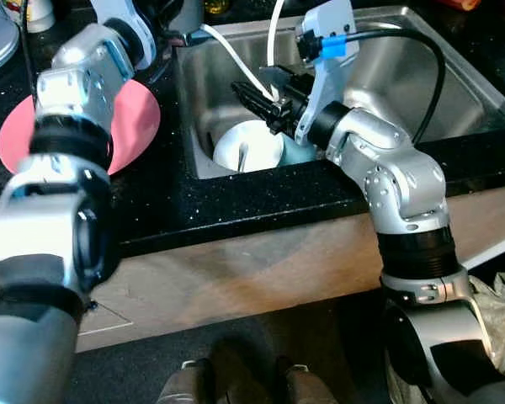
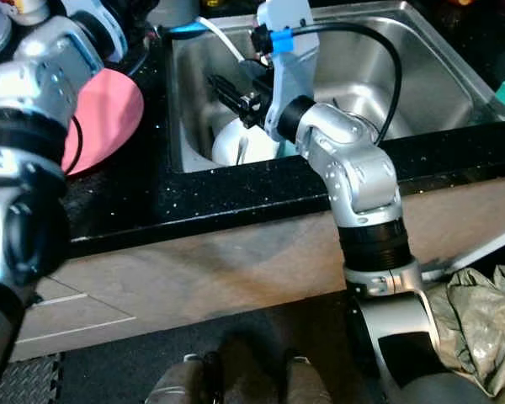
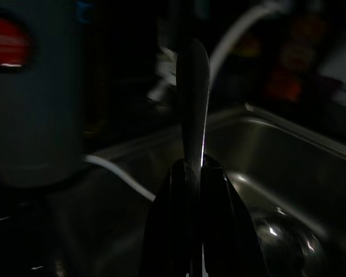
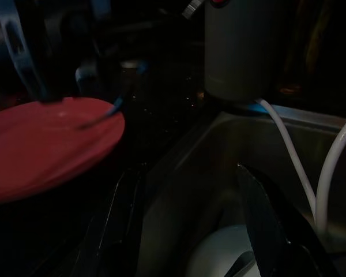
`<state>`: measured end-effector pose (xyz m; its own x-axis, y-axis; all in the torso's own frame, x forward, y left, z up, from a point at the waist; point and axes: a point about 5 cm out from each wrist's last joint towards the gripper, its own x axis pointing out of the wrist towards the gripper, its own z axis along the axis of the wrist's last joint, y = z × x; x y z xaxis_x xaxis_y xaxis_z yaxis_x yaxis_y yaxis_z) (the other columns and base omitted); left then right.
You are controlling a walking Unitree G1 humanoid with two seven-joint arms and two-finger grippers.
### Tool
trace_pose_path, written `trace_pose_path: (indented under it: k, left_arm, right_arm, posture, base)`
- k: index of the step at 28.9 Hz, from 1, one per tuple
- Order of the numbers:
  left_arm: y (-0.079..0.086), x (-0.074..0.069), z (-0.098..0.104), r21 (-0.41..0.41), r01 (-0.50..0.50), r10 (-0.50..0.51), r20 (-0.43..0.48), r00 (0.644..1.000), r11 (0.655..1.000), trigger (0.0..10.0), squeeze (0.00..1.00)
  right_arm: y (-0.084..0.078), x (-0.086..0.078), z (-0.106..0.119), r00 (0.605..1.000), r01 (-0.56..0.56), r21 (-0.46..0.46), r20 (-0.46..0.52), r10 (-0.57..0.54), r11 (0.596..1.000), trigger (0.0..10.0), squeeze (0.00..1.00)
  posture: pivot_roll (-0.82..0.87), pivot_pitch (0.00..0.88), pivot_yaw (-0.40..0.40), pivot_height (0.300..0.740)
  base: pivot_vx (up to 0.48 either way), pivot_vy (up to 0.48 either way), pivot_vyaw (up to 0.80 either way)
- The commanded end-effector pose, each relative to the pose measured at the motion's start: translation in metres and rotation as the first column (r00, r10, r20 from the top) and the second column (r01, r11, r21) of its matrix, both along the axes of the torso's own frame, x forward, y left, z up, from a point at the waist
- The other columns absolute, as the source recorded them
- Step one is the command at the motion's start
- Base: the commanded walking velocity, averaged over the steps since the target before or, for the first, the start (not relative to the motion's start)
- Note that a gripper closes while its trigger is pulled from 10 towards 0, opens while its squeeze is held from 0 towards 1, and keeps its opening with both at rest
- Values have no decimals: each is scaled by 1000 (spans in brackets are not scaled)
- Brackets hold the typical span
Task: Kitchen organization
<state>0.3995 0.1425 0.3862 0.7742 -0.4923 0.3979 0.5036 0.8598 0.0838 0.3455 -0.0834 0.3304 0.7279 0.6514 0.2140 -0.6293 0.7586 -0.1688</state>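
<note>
2 silver arms with black joint bands are seen; the right arm (image 1: 387, 168) carries a white wrist bracket with blue tape, a black cable, and black fingers (image 1: 254, 99).

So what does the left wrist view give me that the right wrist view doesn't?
Left wrist view: the left gripper shut on a slim metal utensil that stands up between its fingers.

Right wrist view: the right gripper open above a white bowl in the basin, with the pink plate lying on the black counter beside it.

Shared: the steel sink, a white hose and a grey cylinder behind it. Both views are dark.
</note>
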Motion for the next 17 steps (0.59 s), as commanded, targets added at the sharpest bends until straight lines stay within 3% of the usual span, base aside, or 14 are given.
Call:
trace_pose_path:
  k: [1, 3, 8, 9, 13, 17]
  left_arm:
    - [-7, -3, -4, 67, 27, -28, 9, 1000, 997, 0, 0]
    - [-13, -4, -10, 111, 44, -45, 9, 999, 993, 0, 0]
    - [-25, -10, -12, 135, 96, -100, 28, 995, 986, 0, 0]
    - [-29, -12, -19, 196, 97, -104, 23, 994, 976, 0, 0]
    - [-30, -12, -28, 261, 85, -93, 15, 996, 962, 0, 0]
    - [-34, -13, -45, 335, 131, -122, -48, 991, 933, 0, 0]
  right_arm:
    - [-2, -3, -1, 1000, 10, -1, 27, -10, 1000, 10000, 0]
    - [-2, -4, -3, 1000, 8, -10, 25, -8, 1000, 10000, 0]
    - [-3, -6, -6, 1000, 9, -31, 22, -8, 999, 10000, 0]
    - [-4, -6, -7, 1000, 9, -45, 21, -8, 999, 10000, 0]
    - [-4, -6, -9, 1000, 8, -71, 16, -6, 997, 10000, 0]
    - [-7, -6, -16, 1000, 13, -123, -5, -14, 992, 10000, 0]
  posture:
    - [42, 227, 42, 740]
    - [41, 226, 44, 740]
    - [40, 222, 48, 740]
    - [40, 222, 48, 740]
    - [35, 218, 51, 740]
    - [35, 215, 51, 740]
  base:
    - [0, 0, 0]
    - [0, 0, 0]
    - [0, 0, 0]
    - [0, 0, 0]
    - [0, 0, 0]
    - [0, 0, 0]
